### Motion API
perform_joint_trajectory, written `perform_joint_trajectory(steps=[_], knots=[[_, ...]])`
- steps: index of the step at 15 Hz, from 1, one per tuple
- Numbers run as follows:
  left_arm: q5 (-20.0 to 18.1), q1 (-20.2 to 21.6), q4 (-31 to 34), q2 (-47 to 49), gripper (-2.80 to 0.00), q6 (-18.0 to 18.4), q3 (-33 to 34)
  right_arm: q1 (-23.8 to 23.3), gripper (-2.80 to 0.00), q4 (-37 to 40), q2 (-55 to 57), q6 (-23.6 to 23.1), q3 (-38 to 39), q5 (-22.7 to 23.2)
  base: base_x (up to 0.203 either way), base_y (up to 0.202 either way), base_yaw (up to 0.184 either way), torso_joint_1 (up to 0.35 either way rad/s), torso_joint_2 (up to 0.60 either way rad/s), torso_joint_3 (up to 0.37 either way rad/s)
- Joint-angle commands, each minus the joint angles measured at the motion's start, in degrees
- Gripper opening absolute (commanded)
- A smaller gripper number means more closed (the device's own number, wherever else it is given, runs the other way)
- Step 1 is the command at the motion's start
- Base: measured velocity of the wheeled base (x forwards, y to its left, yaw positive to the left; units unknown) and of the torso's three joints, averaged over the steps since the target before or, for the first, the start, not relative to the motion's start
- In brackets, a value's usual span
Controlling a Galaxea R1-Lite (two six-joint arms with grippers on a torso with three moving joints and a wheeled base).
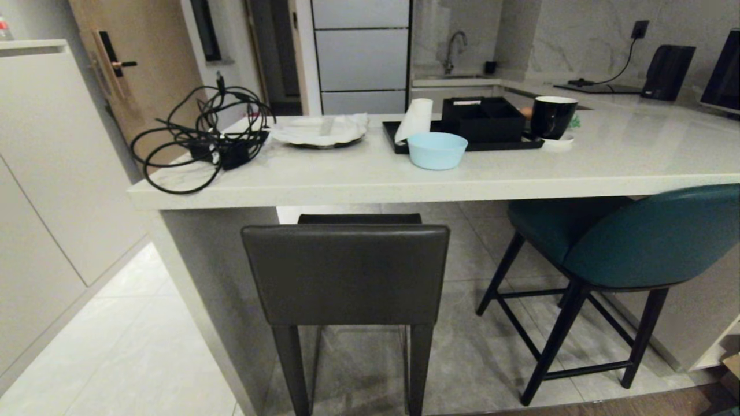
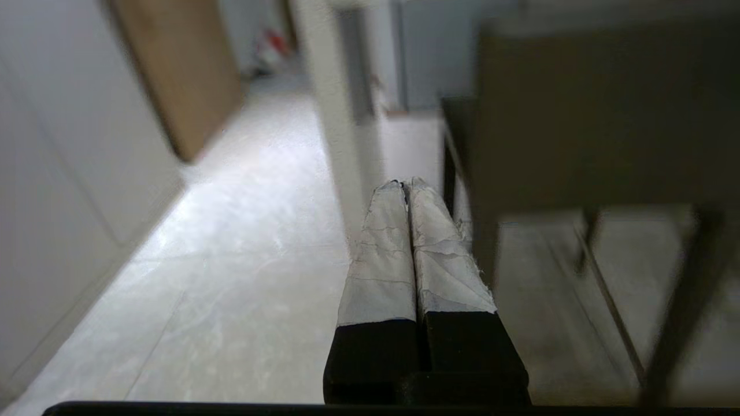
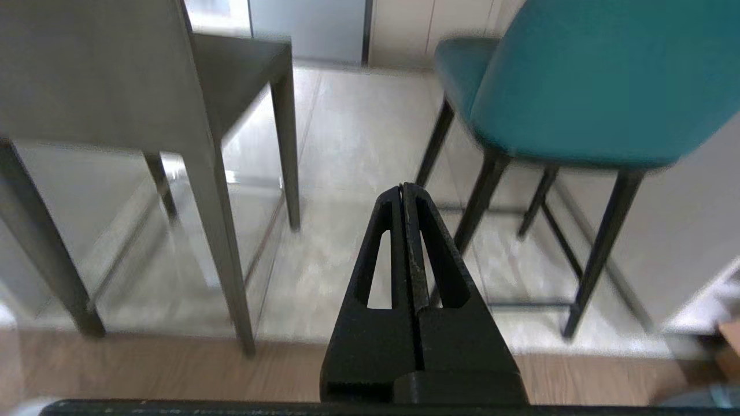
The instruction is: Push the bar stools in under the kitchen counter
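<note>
Under the near edge of the kitchen counter point(image 1: 404, 173) stand both bar stools: the dark grey stool point(image 1: 347, 271) squarely backrest-out, its seat partly beneath the slab, and the teal stool point(image 1: 630, 242) angled rightward, seat half under. Each stands tall, long axis vertical. Both the left gripper point(image 2: 404, 185) and right gripper point(image 3: 403, 188) are closed, empty, low, touching nothing. Pushing flat on each backrest centre, square to the counter, should avoid twisting.

Glossy stone-look desk point(image 1: 520, 173), matt dark leather on the grey stool point(image 1: 347, 271), smooth teal leather on the other stool point(image 1: 653, 242), crinkled white tape wrapping the left claw point(image 2: 404, 185), polished floor tiles point(image 1: 133, 346)
</note>
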Motion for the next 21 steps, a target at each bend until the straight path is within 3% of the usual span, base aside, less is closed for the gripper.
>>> perform_joint_trajectory(steps=[1, 6, 8, 21], knots=[[-2.58, 0.08, 4.33, 0.05, -2.80, 1.77, 1.23, 0.08, -2.80, 0.54, 0.00, 0.02, 1.15, -0.04, 0.000, 0.000, 0.000, 0.000, 0.00, 0.000], [-2.54, -0.01, 4.14, 0.05, -2.80, 1.47, 1.24, 0.00, -2.80, 0.28, 0.00, 3.32, 1.15, -2.59, 0.000, 0.000, 0.000, 0.000, 0.00, 0.000], [-2.12, 0.07, 4.16, 0.05, -2.80, -2.18, 1.24, 0.00, -2.80, 0.28, 0.00, 3.29, 1.15, -2.59, 0.000, 0.000, 0.000, 0.000, 0.00, 0.000], [-1.75, 0.08, 4.12, 0.05, -2.80, -2.71, 1.24, 0.00, -2.80, 0.28, 0.00, 3.46, 1.15, -2.76, 0.000, 0.000, 0.000, 0.000, 0.00, 0.000]])
